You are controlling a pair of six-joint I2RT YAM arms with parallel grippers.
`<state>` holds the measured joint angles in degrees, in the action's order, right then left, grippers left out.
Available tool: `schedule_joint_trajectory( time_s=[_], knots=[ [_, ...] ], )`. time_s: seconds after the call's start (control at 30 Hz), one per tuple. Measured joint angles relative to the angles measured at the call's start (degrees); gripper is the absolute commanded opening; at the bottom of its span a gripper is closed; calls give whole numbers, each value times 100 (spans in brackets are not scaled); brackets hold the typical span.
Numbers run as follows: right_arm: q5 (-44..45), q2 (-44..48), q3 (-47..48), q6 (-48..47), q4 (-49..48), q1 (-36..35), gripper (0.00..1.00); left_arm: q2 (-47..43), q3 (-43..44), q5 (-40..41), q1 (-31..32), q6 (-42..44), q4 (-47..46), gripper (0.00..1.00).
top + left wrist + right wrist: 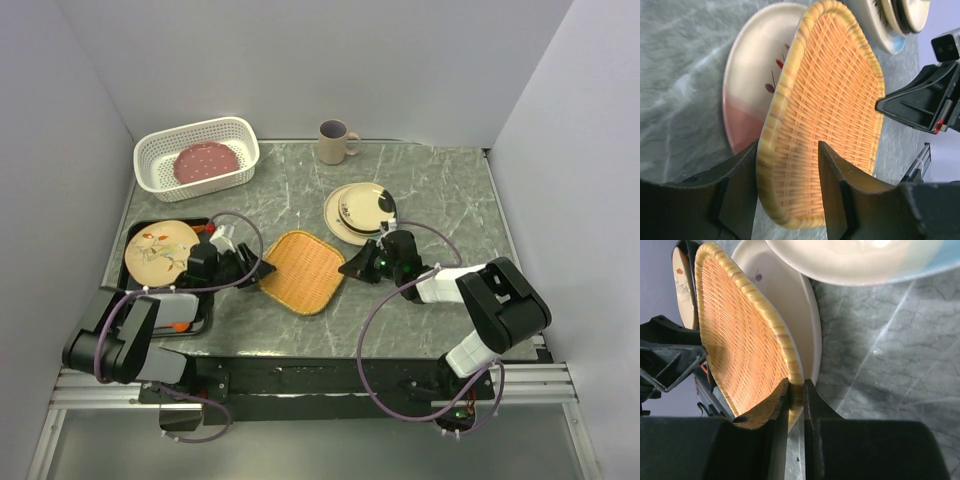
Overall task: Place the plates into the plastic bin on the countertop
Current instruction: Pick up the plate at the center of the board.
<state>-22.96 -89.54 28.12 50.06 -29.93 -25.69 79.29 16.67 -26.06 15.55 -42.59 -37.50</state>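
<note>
white walls close off three sides of the grey-green marble tabletop; the arm bases sit along the open near edge.

- plastic bin: back-left corner, hard against the left wall. pink dotted plate lies flat inside.
- beige mug: at the back edge, mid-slab, well apart from everything else.
- plate stack: right of centre, cream plate on top, a pale blue-edged one beneath. bare slab runs from it to the right wall.
- black tray: front-left, carrying a cream plate with a twig drawing. its left rim is near the wall.
- woven orange plate: mid-slab, near the front edge, between the two arms. it is held up above a half-pink plate, which the overhead view hides almost entirely. the wrist views show the lower plate's rim poking out on the far side, just beside the stack but not touching it.
- left end effector: fingers apart, straddling the woven plate's left rim, one outside the rim and one over the weave. cannot tell if either pad touches.
- right end effector: fingers nearly together, clamped on the woven plate's right rim. the half-pink plate's edge passes just outside the grip.
- open room: a wide bare stretch of slab between the woven plate and the bin.
</note>
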Motion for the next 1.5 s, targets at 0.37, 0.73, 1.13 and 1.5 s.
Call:
schedule_joint_trajectory(
  time_s=[0.37, 0.73, 1.13, 1.5],
  knots=[
    [164, 92, -52, -144, 240, 87, 0, 433, 81, -153, 199, -184, -332, 1],
    [234, 127, -109, -138, 271, 127, 0, 291, 216, -275, 229, -251, -435, 1],
    [254, 376, -107, -330, 605, 127, 36, 173, 223, -258, 306, -164, -380, 1],
    [-87, 588, 168, -706, 1032, -37, 87, -417, 308, -238, 544, 35, -179, 1]
  ],
)
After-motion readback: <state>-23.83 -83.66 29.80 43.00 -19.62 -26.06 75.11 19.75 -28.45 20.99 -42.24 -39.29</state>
